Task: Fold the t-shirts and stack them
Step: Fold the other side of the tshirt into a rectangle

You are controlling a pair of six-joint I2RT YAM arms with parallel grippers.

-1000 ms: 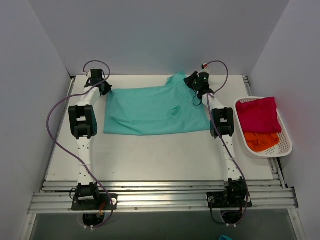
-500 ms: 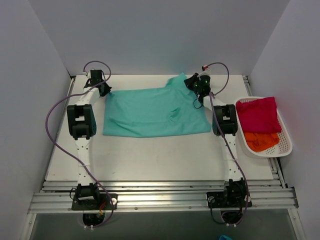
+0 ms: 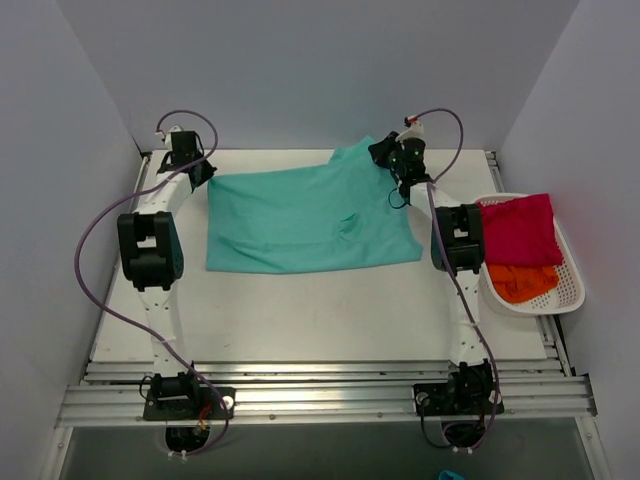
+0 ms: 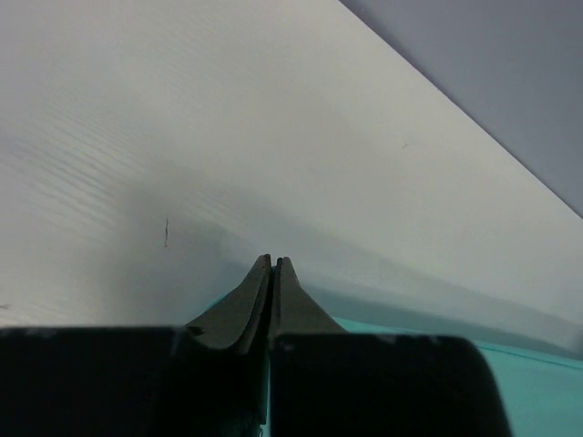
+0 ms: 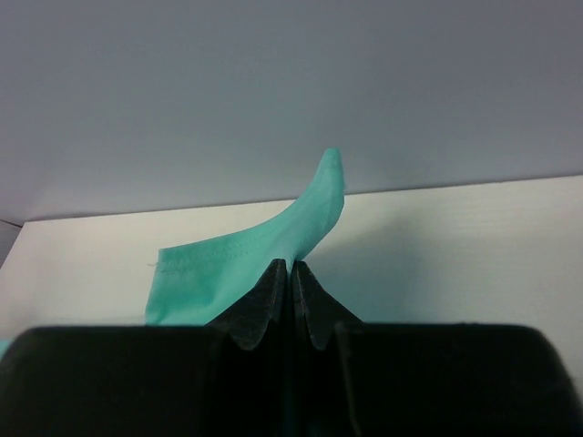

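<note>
A teal t-shirt [image 3: 300,220] lies spread across the far half of the white table [image 3: 300,310]. My left gripper [image 3: 197,172] is shut on its far left corner. In the left wrist view the closed fingertips [image 4: 273,262] point at bare table, with teal cloth [image 4: 537,387] under and beside them. My right gripper [image 3: 386,153] is shut on the far right corner, held a little off the table. In the right wrist view a hemmed teal flap [image 5: 264,246] sticks out past the gripper [image 5: 291,265]. A crimson-pink t-shirt [image 3: 516,228] and an orange t-shirt [image 3: 522,282] lie in the basket.
A white mesh basket [image 3: 572,298] stands at the table's right edge, beside the right arm's elbow [image 3: 456,238]. Grey walls close in the back and both sides. Aluminium rails [image 3: 320,385] run along the near edge by the arm bases.
Both grippers have moved towards the back wall and slightly up, each still shut on its corner. The teal shirt's far edge has been drawn back with them.
</note>
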